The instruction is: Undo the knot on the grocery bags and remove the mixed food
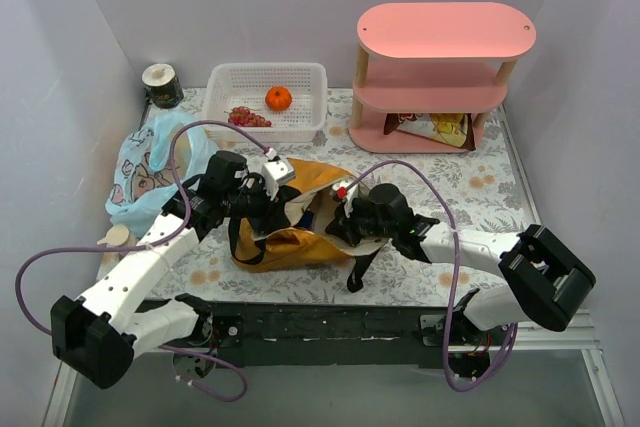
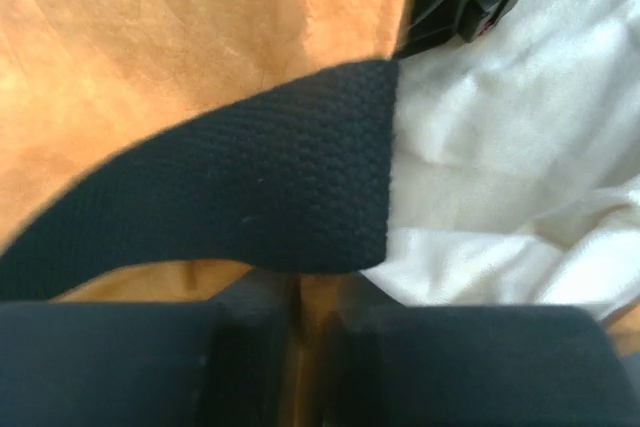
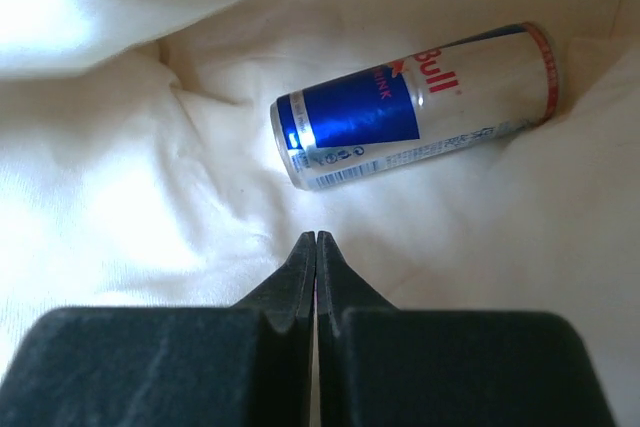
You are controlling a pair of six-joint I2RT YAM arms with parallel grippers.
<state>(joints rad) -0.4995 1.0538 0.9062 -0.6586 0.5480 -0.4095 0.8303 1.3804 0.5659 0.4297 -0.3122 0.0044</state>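
Observation:
The mustard-brown tote (image 1: 290,245) lies open at mid table, its cream lining (image 2: 500,177) showing. My left gripper (image 1: 272,199) is opening at the tote's brown edge (image 2: 297,292), just under a black strap handle (image 2: 250,197). My right gripper (image 1: 343,215) is shut and empty inside the tote; its tips (image 3: 316,239) are a little short of the silver-blue-red drink can (image 3: 415,107), which lies on its side on the lining. The pale blue plastic bag (image 1: 150,172) lies at the left. The orange fruit (image 1: 278,98) and the grapes (image 1: 248,117) are in the white basket (image 1: 310,75).
A pink three-tier shelf (image 1: 445,32) stands at the back right, with a colourful snack packet (image 1: 447,128) on its bottom level. A dark cup with a white rim (image 1: 160,85) stands at the back left corner. Walls close in on three sides.

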